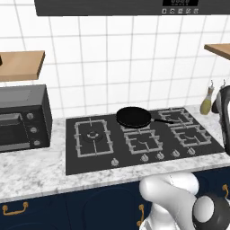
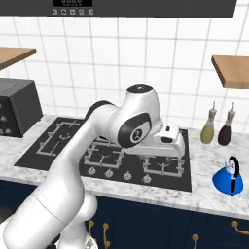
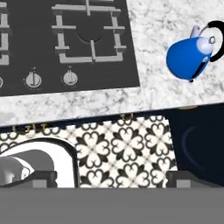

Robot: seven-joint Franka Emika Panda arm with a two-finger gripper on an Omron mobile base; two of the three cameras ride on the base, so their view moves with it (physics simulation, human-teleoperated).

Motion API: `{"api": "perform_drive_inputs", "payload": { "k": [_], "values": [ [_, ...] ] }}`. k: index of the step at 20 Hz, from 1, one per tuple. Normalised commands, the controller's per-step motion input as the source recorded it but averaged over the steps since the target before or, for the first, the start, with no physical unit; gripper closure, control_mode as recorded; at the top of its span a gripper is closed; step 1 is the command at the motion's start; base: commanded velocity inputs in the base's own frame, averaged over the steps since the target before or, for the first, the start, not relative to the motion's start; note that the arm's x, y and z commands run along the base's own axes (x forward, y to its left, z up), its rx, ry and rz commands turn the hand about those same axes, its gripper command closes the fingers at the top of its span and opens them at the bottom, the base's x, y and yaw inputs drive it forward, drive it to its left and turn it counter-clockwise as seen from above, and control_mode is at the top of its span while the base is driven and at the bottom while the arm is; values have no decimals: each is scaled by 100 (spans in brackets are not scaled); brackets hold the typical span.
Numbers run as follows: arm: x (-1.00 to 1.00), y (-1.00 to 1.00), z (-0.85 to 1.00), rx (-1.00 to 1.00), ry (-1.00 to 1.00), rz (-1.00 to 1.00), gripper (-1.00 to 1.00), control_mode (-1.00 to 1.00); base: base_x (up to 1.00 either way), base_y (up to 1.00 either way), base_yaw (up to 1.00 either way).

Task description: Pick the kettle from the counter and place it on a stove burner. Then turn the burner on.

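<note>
Kettle not yet picked up; arm poised over the stove's right end.

The kettle (image 2: 228, 177) stands upright on the counter (image 2: 204, 192), right of the cooktop (image 1: 143, 139), apart from the gripper (image 3: 111, 179). Gripper grasps nothing, fingers spread wide, presumably readied for the handle. Burner (image 3: 87, 37) is bare, awaiting the kettle.

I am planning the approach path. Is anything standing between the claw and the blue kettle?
Nothing visible does. The small bright-blue kettle stands alone on the speckled marble counter, right of the black glass cooktop. The olive and dark bottles stand behind it by the wall.
</note>
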Motion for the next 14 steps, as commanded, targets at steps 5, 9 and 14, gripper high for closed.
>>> {"api": "perform_drive_inputs", "payload": {
  "k": [5, 9, 14],
  "values": [
    [58, -100, -10, 3, 6, -8, -100, -100, 0, 0, 0],
    [60, -100, -26, 11, 0, -1, -100, -100, 0, 0, 0],
    [55, -100, -49, 21, 1, 0, -100, -100, 0, 0, 0]
  ]
}}
